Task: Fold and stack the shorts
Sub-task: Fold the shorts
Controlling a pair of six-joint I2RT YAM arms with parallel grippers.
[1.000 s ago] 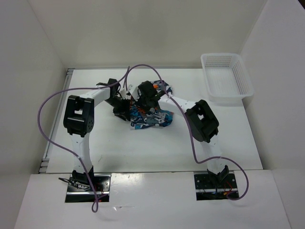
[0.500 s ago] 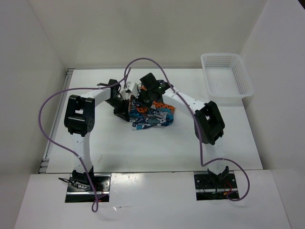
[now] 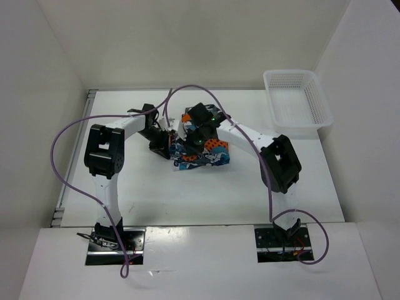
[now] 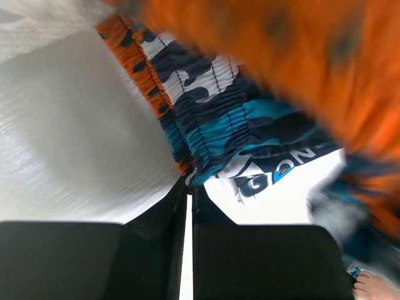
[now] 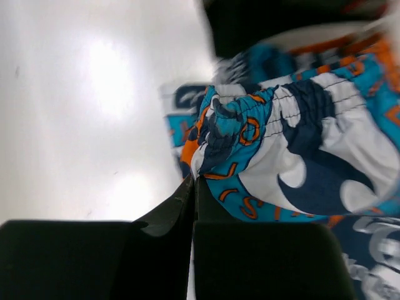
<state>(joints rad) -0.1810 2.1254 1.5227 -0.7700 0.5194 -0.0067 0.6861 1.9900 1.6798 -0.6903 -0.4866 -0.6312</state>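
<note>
The printed shorts (image 3: pixel 203 153) lie bunched in the middle of the white table, blue, orange, white and black. My left gripper (image 3: pixel 164 139) is at their left edge, shut on the gathered waistband (image 4: pixel 206 134). My right gripper (image 3: pixel 199 132) hovers over the top of the bundle, shut on a fold of the shorts (image 5: pixel 275 150) and holding it above the rest. In both wrist views the jaws stand pinched together with fabric at the tips. The drawstring is hidden.
A white plastic mesh basket (image 3: pixel 297 103) stands at the back right corner of the table (image 3: pixel 187 194). White walls close in the sides and back. Purple cables loop over both arms.
My right gripper has carried its fold of the shorts up and nearer, over the bundle, and the shorts now look more compact. My left gripper has stayed put.
</note>
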